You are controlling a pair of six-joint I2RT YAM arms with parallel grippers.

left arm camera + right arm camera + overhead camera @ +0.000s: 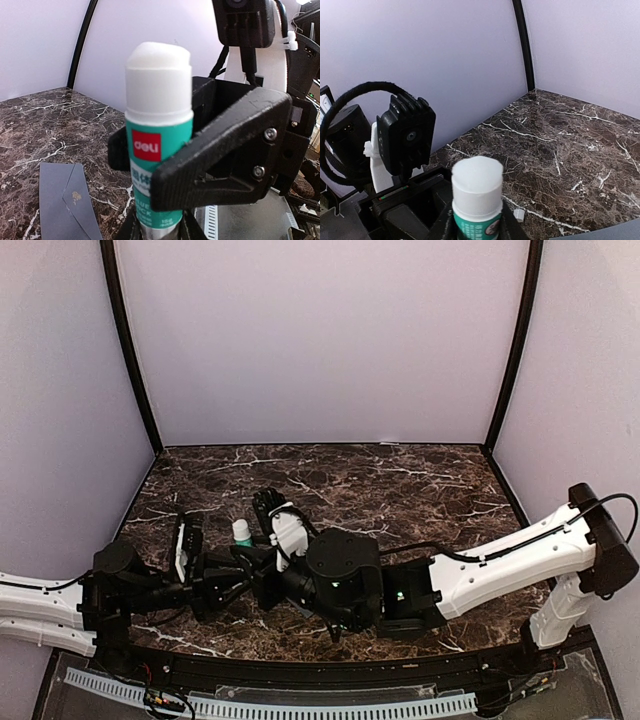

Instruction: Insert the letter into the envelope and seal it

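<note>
Dark marbled table [400, 480]: from above, both arms meet near-left around one upright white-and-green glue stick [242, 531]. Left wrist: left gripper [160, 229] pinches the stick's base; one flat grey-blue paper envelope [60, 200], flap side up, long axis running away, lies on the table, shown only here. Right wrist: right gripper [476, 229] clamps the stick too.

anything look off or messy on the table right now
One thing: the envelope, lying flat on the table in the left wrist view, has a small pale blotch by the tip of its flap, standing out against the grey-blue paper. Glue or scuff, I cannot tell. Nothing looks spilled or torn.
</note>
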